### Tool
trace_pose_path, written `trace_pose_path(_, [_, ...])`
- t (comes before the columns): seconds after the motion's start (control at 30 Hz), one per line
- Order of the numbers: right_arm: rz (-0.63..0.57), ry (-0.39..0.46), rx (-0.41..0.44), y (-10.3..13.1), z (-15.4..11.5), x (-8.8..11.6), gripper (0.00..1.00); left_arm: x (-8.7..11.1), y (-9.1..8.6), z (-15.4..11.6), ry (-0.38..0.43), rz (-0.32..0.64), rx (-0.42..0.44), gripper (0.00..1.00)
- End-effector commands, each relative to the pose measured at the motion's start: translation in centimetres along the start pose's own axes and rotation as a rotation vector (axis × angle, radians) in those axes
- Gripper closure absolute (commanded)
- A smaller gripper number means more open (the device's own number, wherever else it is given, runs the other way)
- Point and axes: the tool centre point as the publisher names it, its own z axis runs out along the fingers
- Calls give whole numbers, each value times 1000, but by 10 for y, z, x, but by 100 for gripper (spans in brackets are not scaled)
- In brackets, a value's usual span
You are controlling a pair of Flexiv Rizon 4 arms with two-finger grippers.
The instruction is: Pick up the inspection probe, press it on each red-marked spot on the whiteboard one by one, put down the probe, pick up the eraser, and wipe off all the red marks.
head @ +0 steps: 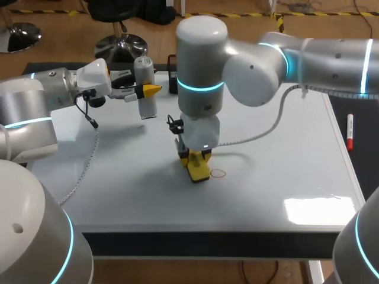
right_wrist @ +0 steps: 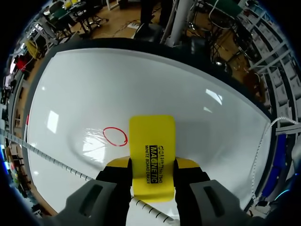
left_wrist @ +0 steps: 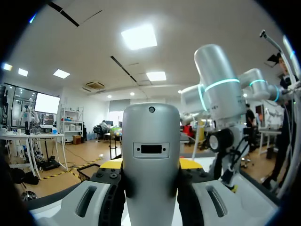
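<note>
Above the whiteboard's point(head: 284, 177) far left, your left gripper point(head: 146, 90) is gripping the silver probe point(head: 144, 80). Mid-board, your right gripper point(right_wrist: 151, 175) is clamping the yellow eraser point(right_wrist: 151, 146) by its long sides, just beside a red ring point(right_wrist: 115, 136). The eraser is probably light and stiff.

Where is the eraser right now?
In the head view the eraser is held by the right gripper near the middle of the whiteboard, just left of the red circle.
</note>
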Motion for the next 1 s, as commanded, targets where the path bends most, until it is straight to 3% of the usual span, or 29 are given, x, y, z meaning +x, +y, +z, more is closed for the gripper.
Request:
trace_pose_path(0.03, [5, 1, 9, 5, 6, 2, 100, 0, 0, 0, 1, 1, 2, 100])
trace_pose_path(0.5, [40, 6, 8, 20, 14, 8, 100, 0, 0, 0, 1, 1, 2, 100])
trace_pose_path(1.0, [102, 13, -12, 24, 30, 33, 100, 0, 0, 0, 1, 1, 2, 100])
